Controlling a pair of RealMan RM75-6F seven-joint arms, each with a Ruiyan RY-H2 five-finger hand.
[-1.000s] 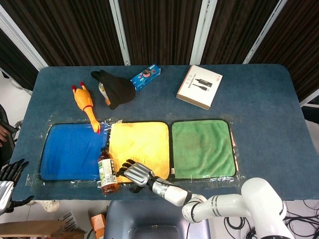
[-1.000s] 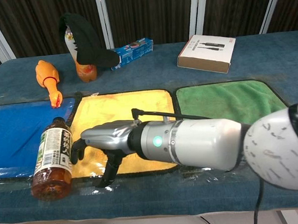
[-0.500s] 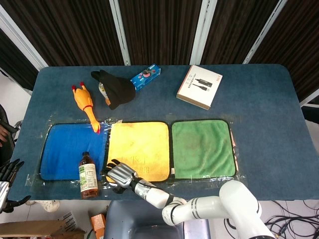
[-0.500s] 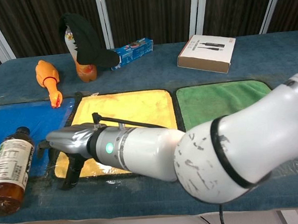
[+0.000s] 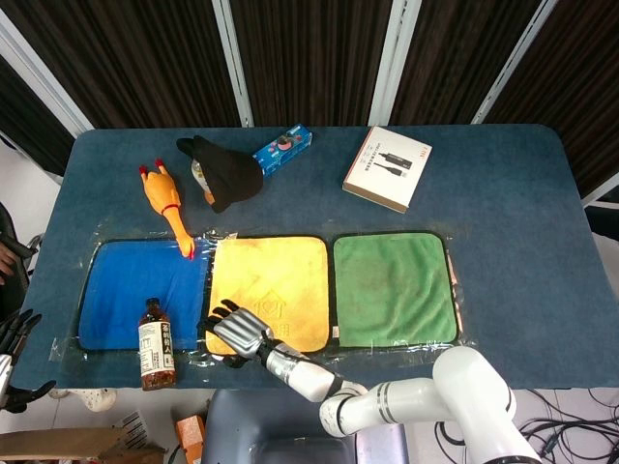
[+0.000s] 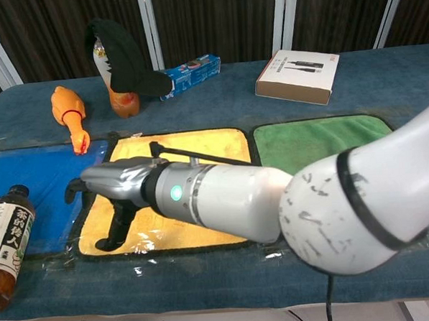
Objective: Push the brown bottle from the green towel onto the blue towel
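Note:
The brown bottle (image 5: 155, 344) with its white label lies on its side, cap pointing away from me. Its upper half is over the front edge of the blue towel (image 5: 126, 285) and its base sticks out onto the table. In the chest view the bottle (image 6: 4, 242) is at the far left edge. My right hand (image 5: 235, 333) hovers over the front left corner of the yellow towel (image 5: 276, 275), fingers spread, a gap to the right of the bottle. That same right hand (image 6: 119, 185) holds nothing. The green towel (image 5: 392, 288) is bare. Only the fingers, thumb and part of the palm of my left hand (image 5: 14, 329) show at the frame's left edge.
At the back of the table lie a rubber chicken (image 5: 164, 203), a black cloth over a bottle (image 5: 224, 174), a blue packet (image 5: 282, 148) and a white box (image 5: 387, 167). Clear plastic film (image 5: 135, 353) runs under the towels near the front edge.
The bottle has slid left from the yellow towel's corner to the blue towel's front edge. My right hand followed it left, then drew back slightly to the right.

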